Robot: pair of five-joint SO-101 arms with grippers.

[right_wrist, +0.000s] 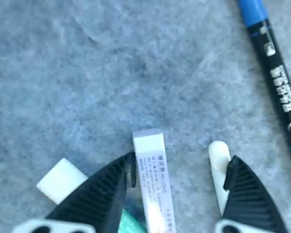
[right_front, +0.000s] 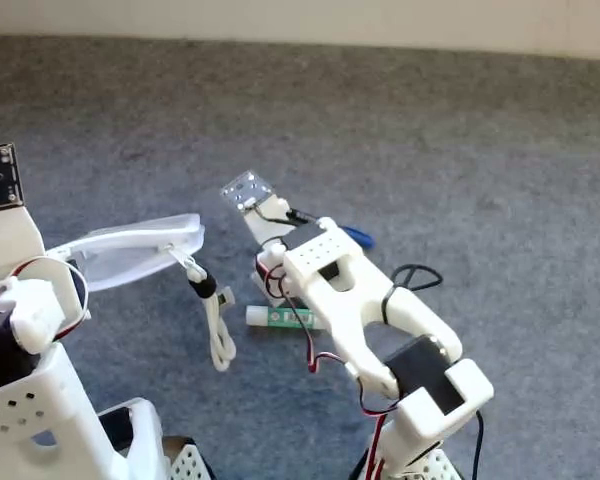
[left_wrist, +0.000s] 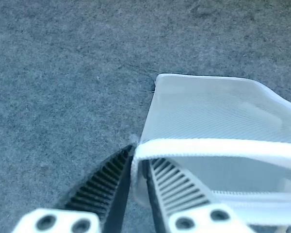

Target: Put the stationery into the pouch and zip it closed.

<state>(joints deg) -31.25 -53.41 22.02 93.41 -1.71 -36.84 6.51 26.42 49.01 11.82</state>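
Landmark: white stick [right_wrist: 153, 184] with a printed label and a grey end, lying flat on the grey carpet [right_front: 430, 130].

Right pincer [right_wrist: 183, 160]: wide open, gripping nothing, low over the carpet. The stick lies between its two black fingers [right_wrist: 104, 191], pointing the same way they do. It sits close against one finger, with a broad gap to the other, where a thin white rod lies. Cannot tell whether stick and finger touch. The stick's grey end reaches just past the fingertips.

White block [right_wrist: 60, 180]: near the stick, outside the finger the stick lies against, flat on the carpet.

Blue pen [right_wrist: 269, 63]: well apart from the stick, beyond the far finger and outside the pincer's span.

Pouch [right_front: 130, 250]: clear mesh with a white rim, off to one side of the stick, with its mouth gaping. A bundled white cable with a black tie is at the end nearer the stick. Its loop ends well away from the stick.

Left pincer [left_wrist: 140, 174]: clamped on the pouch's white rim, with ribbed fingers pressed together on either side of the edge.
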